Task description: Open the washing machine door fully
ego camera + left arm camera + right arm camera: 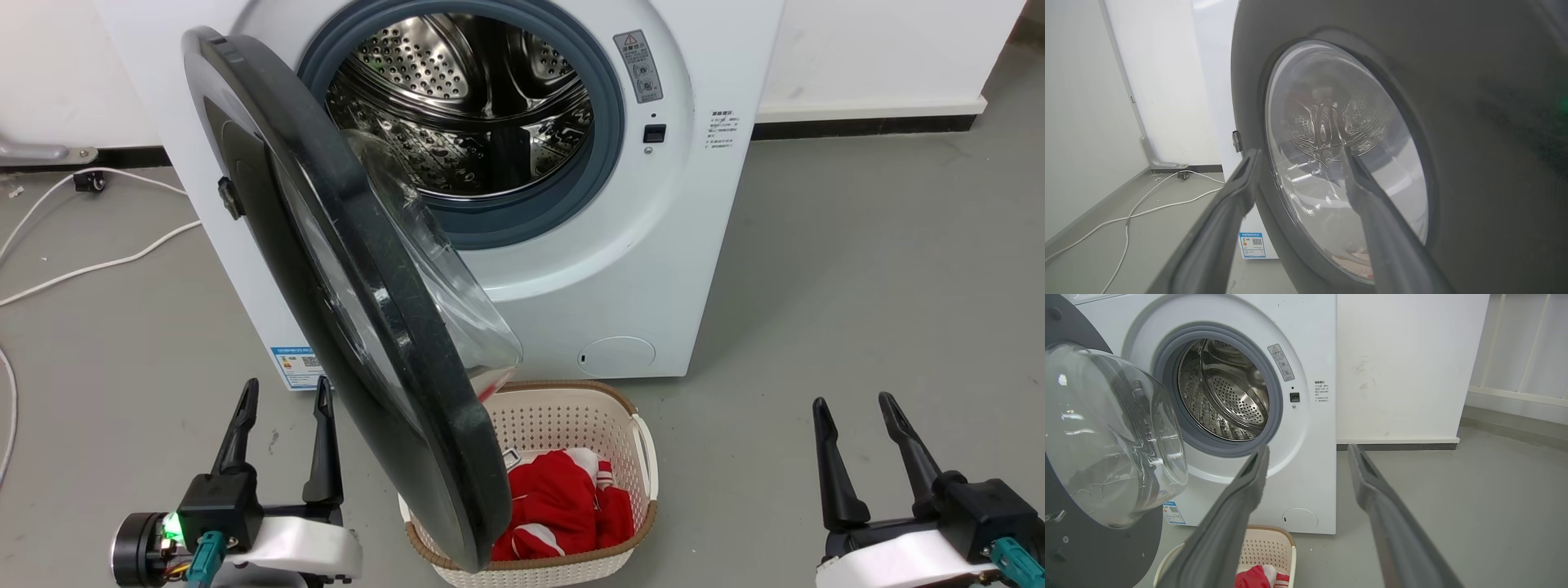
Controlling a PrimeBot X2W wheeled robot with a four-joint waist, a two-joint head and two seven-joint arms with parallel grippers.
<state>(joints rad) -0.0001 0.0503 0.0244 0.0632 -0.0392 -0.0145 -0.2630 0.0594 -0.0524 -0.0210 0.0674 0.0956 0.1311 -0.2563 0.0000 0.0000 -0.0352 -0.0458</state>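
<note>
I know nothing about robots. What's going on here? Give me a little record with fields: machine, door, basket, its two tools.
Machine: white washing machine, steel drum, no laundry seen inside
Door: washing machine door swung out partway, above the basket's left side
Basket: cream laundry basket on the floor, red clothing inside
Left: left tool open, holding nothing, beside the door's outer face
Right: right tool open, holding nothing, apart from the door

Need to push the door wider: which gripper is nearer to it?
Left. The left gripper is close by the door, at its outer face; the right gripper is far off, beyond the basket.
</note>
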